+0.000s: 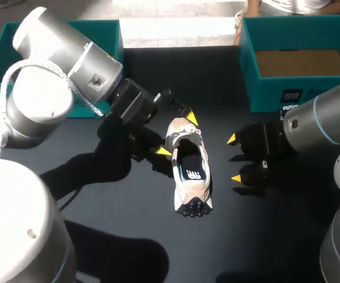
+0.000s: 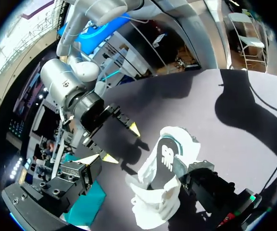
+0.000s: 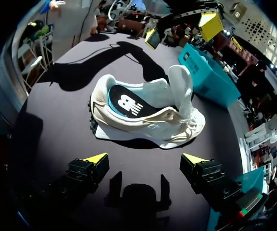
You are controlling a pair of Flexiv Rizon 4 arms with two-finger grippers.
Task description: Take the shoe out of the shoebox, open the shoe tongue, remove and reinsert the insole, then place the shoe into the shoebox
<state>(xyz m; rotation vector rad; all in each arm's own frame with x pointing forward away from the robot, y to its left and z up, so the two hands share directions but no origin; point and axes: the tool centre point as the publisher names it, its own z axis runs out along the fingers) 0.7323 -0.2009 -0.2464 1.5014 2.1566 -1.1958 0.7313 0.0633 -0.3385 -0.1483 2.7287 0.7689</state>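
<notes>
Shoe [image 3: 148, 120] lies cream-coloured, tongue [image 3: 181, 86] raised, dark insole [image 3: 129, 103] (teal-edged) showing.

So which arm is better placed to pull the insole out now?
Probably right: the right gripper is open beside the shoe, its insole exposed, while the left gripper straddles the toe end.

Black matte table [image 1: 229, 236]; strong hard light; sharp dark shadows [image 1: 99, 171] thrown across tabletop.
</notes>
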